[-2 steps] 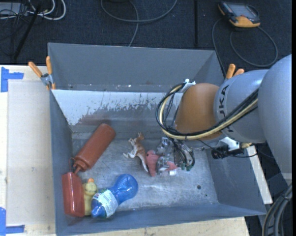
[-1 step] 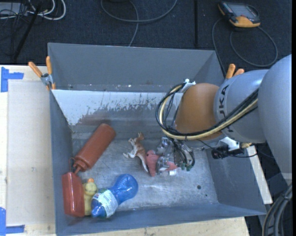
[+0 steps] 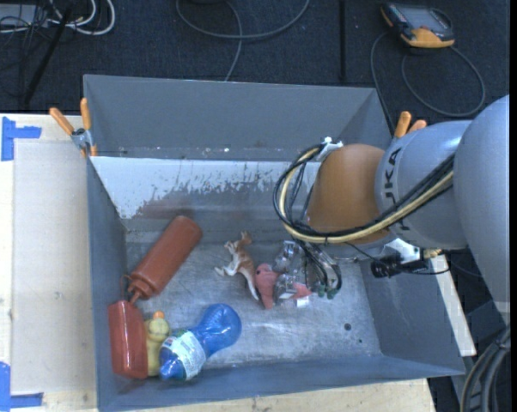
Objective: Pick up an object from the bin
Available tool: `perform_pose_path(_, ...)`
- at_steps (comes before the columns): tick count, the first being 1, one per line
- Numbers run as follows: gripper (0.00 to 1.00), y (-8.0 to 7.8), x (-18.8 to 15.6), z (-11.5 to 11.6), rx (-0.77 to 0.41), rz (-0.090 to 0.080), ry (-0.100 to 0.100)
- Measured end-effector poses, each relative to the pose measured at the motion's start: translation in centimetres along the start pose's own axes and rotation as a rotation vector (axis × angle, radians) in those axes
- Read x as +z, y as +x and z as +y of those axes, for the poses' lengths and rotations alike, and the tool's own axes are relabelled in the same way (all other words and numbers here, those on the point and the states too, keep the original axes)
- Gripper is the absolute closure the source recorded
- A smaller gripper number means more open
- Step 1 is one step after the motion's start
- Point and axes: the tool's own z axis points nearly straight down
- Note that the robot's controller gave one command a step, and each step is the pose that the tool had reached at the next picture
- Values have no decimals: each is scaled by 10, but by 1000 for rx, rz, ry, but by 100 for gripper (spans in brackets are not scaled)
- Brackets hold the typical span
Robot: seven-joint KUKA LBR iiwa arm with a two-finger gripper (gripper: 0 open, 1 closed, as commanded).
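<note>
Claw (image 3: 305, 280): low in the bin (image 3: 228, 123), right of centre on the floor, hanging below the arm's orange wrist cover (image 3: 349, 194) and its looped cables; whether it stands wide or narrow cannot be told from this angle. Nearest item: small pink figure (image 3: 265, 282), irregular in shape, lying just beside the claw on its left and seemingly touching it, long axis running roughly near to far; a pinkish scrap shows at the claw's near edge, and whether it belongs to the figure is unclear. Judged the likeliest candidate for the pick, since it lies immediately left of the claw and the coming move turns on that small leftward offset. Next outward: tan toy animal (image 3: 236, 259), just left of and slightly farther back than the pink figure, close to it. Well apart to the left: brown bottle (image 3: 166, 254), lying diagonally. Near-left corner, a heap: red oblong item (image 3: 126, 340), small yellow piece (image 3: 158, 331), blue bottle (image 3: 205, 337) with a label.
</note>
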Motion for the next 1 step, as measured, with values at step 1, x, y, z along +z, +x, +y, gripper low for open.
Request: perform_pose_path(1,100,2,-17,0,-1,9,1)
